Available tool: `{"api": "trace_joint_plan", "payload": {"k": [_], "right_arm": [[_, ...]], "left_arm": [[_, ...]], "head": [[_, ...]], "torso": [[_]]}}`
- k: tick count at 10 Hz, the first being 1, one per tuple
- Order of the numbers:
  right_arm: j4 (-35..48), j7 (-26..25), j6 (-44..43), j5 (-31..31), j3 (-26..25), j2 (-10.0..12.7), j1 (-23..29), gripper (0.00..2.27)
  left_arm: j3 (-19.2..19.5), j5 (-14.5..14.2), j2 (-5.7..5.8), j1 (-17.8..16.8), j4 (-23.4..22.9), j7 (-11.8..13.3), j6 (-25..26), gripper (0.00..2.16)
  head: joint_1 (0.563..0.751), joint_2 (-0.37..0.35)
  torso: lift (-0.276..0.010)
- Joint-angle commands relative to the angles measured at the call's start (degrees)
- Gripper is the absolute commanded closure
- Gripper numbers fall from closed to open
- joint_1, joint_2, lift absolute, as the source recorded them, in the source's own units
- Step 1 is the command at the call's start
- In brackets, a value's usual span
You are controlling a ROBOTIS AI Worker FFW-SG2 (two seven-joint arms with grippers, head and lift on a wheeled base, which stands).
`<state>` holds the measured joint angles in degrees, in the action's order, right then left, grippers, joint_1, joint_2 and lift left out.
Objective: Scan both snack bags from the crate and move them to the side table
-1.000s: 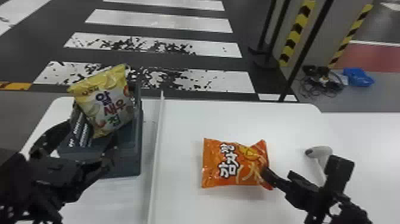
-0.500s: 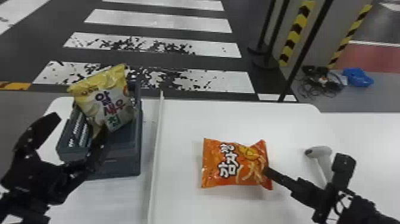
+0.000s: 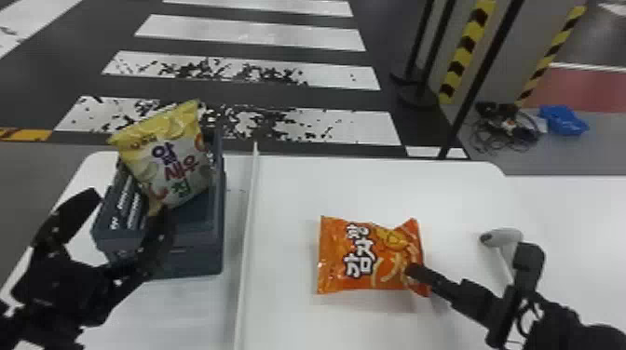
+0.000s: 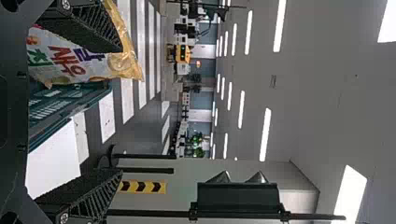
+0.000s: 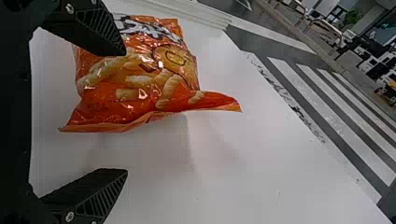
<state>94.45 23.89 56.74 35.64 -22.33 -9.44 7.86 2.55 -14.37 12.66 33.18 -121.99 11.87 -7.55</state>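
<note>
Right now my left gripper point(image 3: 129, 203) hangs at the near side of the dark blue-grey plastic crate point(image 3: 198, 260), its two flat black fingers spread wide with nothing clamped between them. The yellow and pale snack bag with purple, red and green lettering point(image 3: 173, 163) stands tilted in that crate, its top well above the rim. From the head, one of my left fingers overlaps the bag's bottom corner, and in my left wrist view a finger lies across part of its front; I can't tell whether they touch.

My right gripper point(image 3: 471, 259) is over the white desk point(image 3: 289, 186), its fingers apart too. The shiny orange snack bag with white, dark-edged lettering point(image 3: 368, 256) lies flat on the desk, and one right finger covers a bit of its edge in the head view. I can't tell if there is contact there either. The pale grey handheld scanner point(image 3: 507, 236) is on the desk just beside that gripper, partly hidden behind it. A thin white raised strip point(image 3: 248, 223) runs between the crate and the orange bag. Beyond the desk, a crumpled blue bag point(image 3: 563, 120) lies on the floor near some tangled dark cables point(image 3: 505, 132).
</note>
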Motion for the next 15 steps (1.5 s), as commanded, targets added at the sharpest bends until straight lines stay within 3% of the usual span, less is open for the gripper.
{"api": "trace_joint_plan", "payload": {"k": [1, 2, 3, 4, 7, 11, 13, 15], "right_arm": [[-1.7, 1.3, 1.8, 1.8, -0.2, -0.1, -1.2, 0.21], [-2.7, 2.2, 2.6, 1.7, -0.3, -0.2, -2.2, 0.67], [-2.9, 2.6, 3.5, 0.0, -0.4, -0.3, -2.5, 1.69], [-3.1, 2.1, 3.5, 0.0, -1.0, -0.3, -2.5, 2.19], [-2.4, 6.5, 2.8, 1.4, -3.4, -0.2, -1.7, 2.25], [8.9, 3.0, 2.5, -0.6, -6.5, -1.8, -1.4, 2.25], [21.0, -1.6, 0.0, -11.6, -3.8, -2.1, 1.9, 2.25], [30.2, -6.0, -3.9, -26.9, 4.7, -2.3, 6.3, 2.25]], "left_arm": [[0.0, -0.4, 0.09, -0.3, 0.9, 0.1, -0.4, 0.08], [0.0, -0.7, -0.18, -0.6, 1.7, 0.2, -0.4, 0.08], [0.0, -1.1, -0.35, -0.8, 2.6, 0.4, -1.8, 0.08], [0.0, -1.1, -0.44, -0.8, 3.0, 0.5, -2.3, 0.08], [-0.4, -1.3, -0.97, -0.7, 5.0, 0.9, -5.8, 0.09], [-0.4, -1.3, -1.67, -0.5, 5.3, 1.4, -7.6, 0.1], [-0.4, -1.3, -2.02, -0.5, 5.9, 1.6, -9.2, 0.1], [-0.4, -1.4, -2.11, -0.4, 6.7, 1.7, -10.9, 0.1]], "head": [[0.695, -0.093], [0.695, -0.08], [0.695, -0.071], [0.695, -0.067], [0.695, -0.075], [0.695, -0.114], [0.695, -0.146], [0.695, -0.175]], "torso": [[-0.099], [-0.099], [-0.099], [-0.099], [-0.099], [-0.099], [-0.099], [-0.099]]}}
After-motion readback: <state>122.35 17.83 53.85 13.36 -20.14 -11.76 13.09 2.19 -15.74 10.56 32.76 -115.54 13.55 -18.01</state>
